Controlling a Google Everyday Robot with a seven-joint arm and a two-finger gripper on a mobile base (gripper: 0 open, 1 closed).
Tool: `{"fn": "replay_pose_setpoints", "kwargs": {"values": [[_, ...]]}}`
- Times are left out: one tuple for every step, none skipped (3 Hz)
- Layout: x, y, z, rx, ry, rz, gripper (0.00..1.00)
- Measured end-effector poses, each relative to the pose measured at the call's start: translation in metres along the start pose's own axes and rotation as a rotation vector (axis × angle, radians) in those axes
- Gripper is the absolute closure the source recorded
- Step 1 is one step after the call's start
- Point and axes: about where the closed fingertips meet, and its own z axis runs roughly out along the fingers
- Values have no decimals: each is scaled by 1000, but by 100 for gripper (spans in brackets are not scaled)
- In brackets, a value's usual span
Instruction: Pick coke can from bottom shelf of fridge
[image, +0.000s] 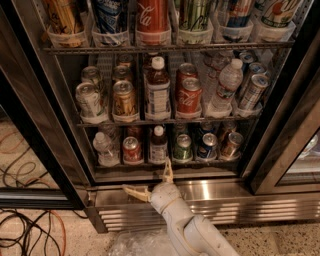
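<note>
The fridge (30, 115) stands open with its wire racks in view. On the bottom shelf (165, 169) the coke can (131, 149), red with a silver top, stands second from the left, between a clear water bottle (104, 149) and a brown bottle with a white cap (158, 145). My gripper (150, 181) is open wide, just in front of the shelf's front edge and above the steel base panel (250, 200). One finger points up at the shelf, the other points left. It is below and slightly right of the coke can, apart from it.
A green can (183, 148), a blue can (207, 146) and a tilted can (231, 145) stand right of the brown bottle. The middle rack holds cans, bottles and two red cans (188, 95). Cables (30, 235) lie on the floor at left. A door frame (285, 145) stands at right.
</note>
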Motion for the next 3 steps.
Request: {"fn": "replay_pose_setpoints", "kwargs": {"values": [[19, 8, -1, 13, 8, -28, 0], [19, 8, -1, 13, 8, -28, 0], [19, 8, -1, 13, 8, -28, 16]]}}
